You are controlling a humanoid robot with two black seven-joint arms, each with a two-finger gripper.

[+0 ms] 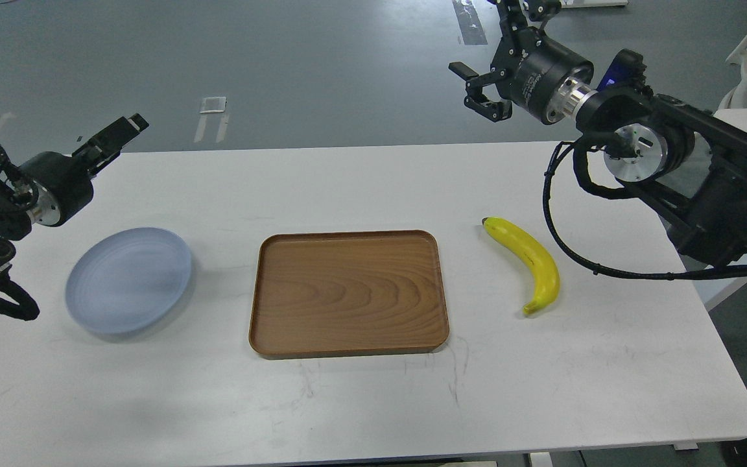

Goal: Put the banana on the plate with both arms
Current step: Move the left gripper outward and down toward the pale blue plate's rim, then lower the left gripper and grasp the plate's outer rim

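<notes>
Nothing of the task is done yet, as far as the view shows. The curved bright-yellow banana (528, 263) with its dark stem tip lies flat on the white tabletop (373, 402), to the right of the rectangular brown wooden tray (347, 293) and well apart from the round pale blue-grey plate (128, 279), which sits empty on the far left side of the tray. Picking up, carrying across and setting down all remain; a handover between the arms looks likely, since the banana lies on the right arm's side and the plate on the left's.

The right end effector (477, 81) hangs high beyond the tabletop's far edge, its black clawed fingers spread apart and holding nothing. The left end effector (120, 133) hovers above and behind the plate; it is seen from the side, reaching toward the upper right, and I cannot tell whether its fingers are parted or closed, though nothing shows in it.

The banana's skin is smooth and glossy, with a faint dark streak. The tray shows strong grain and a low raised lip with rounded corners. The plate is shallow and matte, and the tabletop carries light scuff marks.
</notes>
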